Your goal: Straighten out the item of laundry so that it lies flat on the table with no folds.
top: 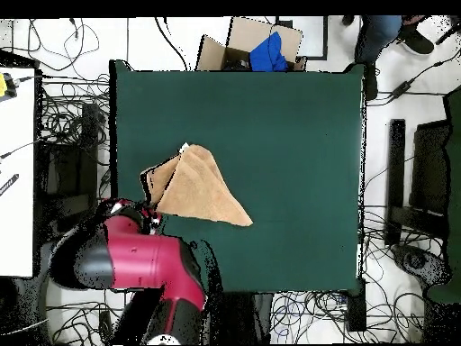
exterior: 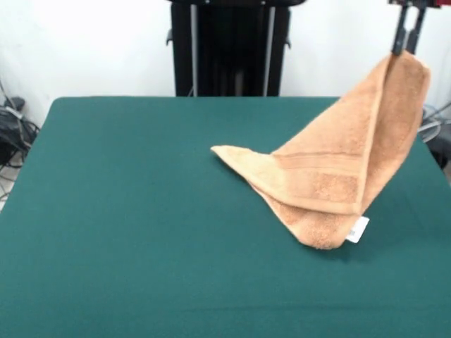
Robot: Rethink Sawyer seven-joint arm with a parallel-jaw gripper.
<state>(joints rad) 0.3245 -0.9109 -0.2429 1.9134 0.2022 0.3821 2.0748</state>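
Note:
The peach-orange towel (exterior: 331,169) hangs in a folded triangle, lifted by one corner at the upper right of the front view. My gripper (exterior: 407,39) is shut on that corner, its dark fingers pinching the cloth well above the green table (exterior: 127,211). The towel's lower part rests on the table, one point reaching left and a white tag (exterior: 357,229) showing at the bottom fold. A flat woven band runs across the hanging face. From overhead the towel (top: 200,189) lies near the table's (top: 288,126) left side, with the red arm (top: 135,261) covering the gripper.
A cardboard box with blue cloth (top: 261,47) stands beyond the table's far edge in the overhead view. A person's legs (top: 378,40) show at the top right. Cables cover the floor around the table. The black pedestal (exterior: 229,49) rises behind the table.

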